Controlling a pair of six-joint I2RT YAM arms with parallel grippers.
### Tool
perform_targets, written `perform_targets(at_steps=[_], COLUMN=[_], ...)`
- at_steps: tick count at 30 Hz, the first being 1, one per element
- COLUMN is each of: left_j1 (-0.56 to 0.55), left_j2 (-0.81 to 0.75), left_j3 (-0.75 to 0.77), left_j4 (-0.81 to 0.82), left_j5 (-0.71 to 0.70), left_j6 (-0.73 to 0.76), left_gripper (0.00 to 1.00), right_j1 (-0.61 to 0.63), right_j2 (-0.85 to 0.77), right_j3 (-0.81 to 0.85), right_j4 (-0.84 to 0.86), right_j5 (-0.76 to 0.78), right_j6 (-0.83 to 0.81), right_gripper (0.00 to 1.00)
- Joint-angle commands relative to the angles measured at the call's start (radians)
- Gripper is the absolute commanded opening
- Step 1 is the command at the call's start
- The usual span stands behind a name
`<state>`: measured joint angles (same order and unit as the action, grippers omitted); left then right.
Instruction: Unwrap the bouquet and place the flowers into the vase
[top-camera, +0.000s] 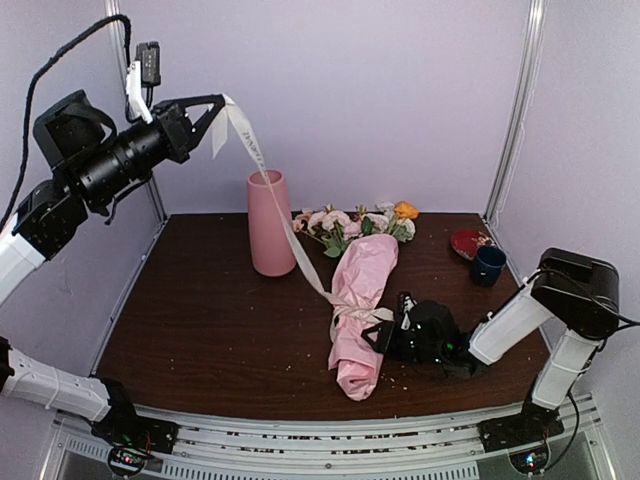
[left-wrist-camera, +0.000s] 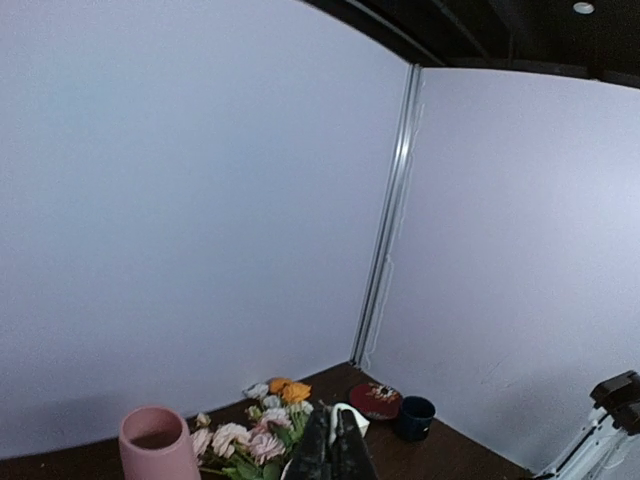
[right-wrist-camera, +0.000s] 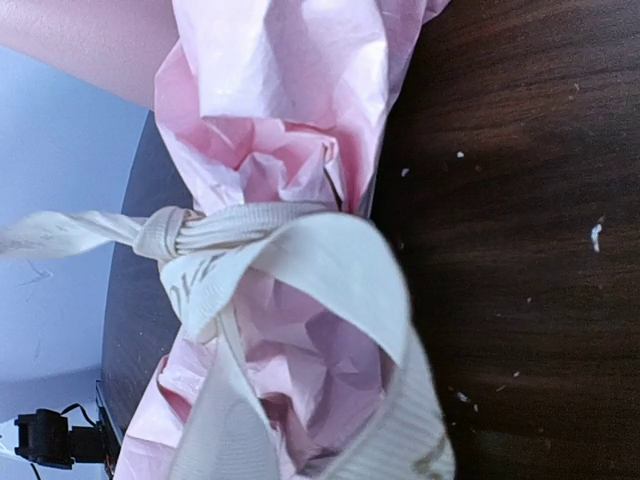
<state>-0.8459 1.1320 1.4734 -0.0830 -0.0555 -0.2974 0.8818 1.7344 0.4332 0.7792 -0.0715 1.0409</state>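
we're early in this one: the bouquet (top-camera: 362, 290) lies flat on the tabletop (top-camera: 210, 330) just right of the vase (top-camera: 265, 230), blooms pointing to the back wall, and it is wrapped below the blooms in its pink paper (right-wrist-camera: 290, 90). the left fingers (top-camera: 208, 99) are up high, above and to the left of the vase, pinched together on the free end of the cream ribbon (top-camera: 288, 225). the ribbon stretches in a line down past the vase's mouth and right side to the bundle. in the right wrist view the knot (right-wrist-camera: 165, 235) is cinched around the paper's waist with a loop hanging free, so the tie looks not yet undone. the right fingers (top-camera: 378, 338) sit low against the bouquet, on its side away from the vase; whether they are apart or closed i can't tell. everything is left to do: knot loose, paper off, flowers (top-camera: 345, 222) into the vase, which stands upright. one worry: that ribbon crosses the vase, so a harder pull could nudge it. a blue cup (top-camera: 489, 266) and a red dish (top-camera: 466, 243) sit far right of the vase, out of the way.
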Motion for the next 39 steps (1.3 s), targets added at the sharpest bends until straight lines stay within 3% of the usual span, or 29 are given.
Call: perform_targets(at_steps=[1, 5, 10, 18, 22, 23, 25, 28, 30, 33, 39], left_j1=[0.005, 0.006, 0.018, 0.044, 0.081, 0.082, 0.087, 0.112, 0.115, 0.116, 0.115], left_j2=[-0.124, -0.260, -0.352, -0.267, -0.120, -0.079, -0.018, 0.024, 0.021, -0.017, -0.086], left_j3=[-0.185, -0.417, -0.640, -0.919, -1.006, -1.002, -0.981, -0.947, -0.897, -0.809, -0.712], left_j4=[-0.130, -0.226, -0.291, -0.200, -0.023, -0.013, -0.005, 0.006, -0.032, -0.115, -0.119], left_j5=[-0.209, -0.403, -0.464, -0.316, -0.141, -0.130, -0.135, -0.107, -0.093, -0.089, 0.022], left_j6=[-0.014, -0.116, -0.250, -0.438, -0.482, -0.486, -0.487, -0.477, -0.468, -0.418, -0.274], left_gripper=[0.00, 0.00, 0.00, 0.00, 0.00, 0.03, 0.21, 0.65, 0.82, 0.96, 0.97], right_j1=[-0.001, 0.000, 0.000, 0.000, 0.000, -0.001, -0.001, 0.000, 0.000, 0.001, 0.045], right_j2=[-0.051, -0.161, -0.306, -0.553, -0.530, -0.502, -0.436, -0.316, -0.260, -0.215, -0.106], right_j3=[-0.009, 0.023, 0.053, 0.140, 0.263, 0.297, 0.364, 0.462, 0.511, 0.548, 0.656], right_j4=[-0.207, -0.351, -0.545, -0.800, -0.888, -0.912, -0.950, -1.008, -1.045, -1.043, -1.112], right_j5=[0.035, 0.078, 0.163, 0.270, 0.269, 0.266, 0.247, 0.224, 0.233, 0.214, 0.228], right_j6=[-0.048, -0.111, -0.200, -0.354, -0.439, -0.457, -0.492, -0.534, -0.547, -0.581, -0.649], right_gripper=[0.48, 0.55, 0.64, 0.72, 0.73, 0.73, 0.69, 0.62, 0.58, 0.54, 0.54])
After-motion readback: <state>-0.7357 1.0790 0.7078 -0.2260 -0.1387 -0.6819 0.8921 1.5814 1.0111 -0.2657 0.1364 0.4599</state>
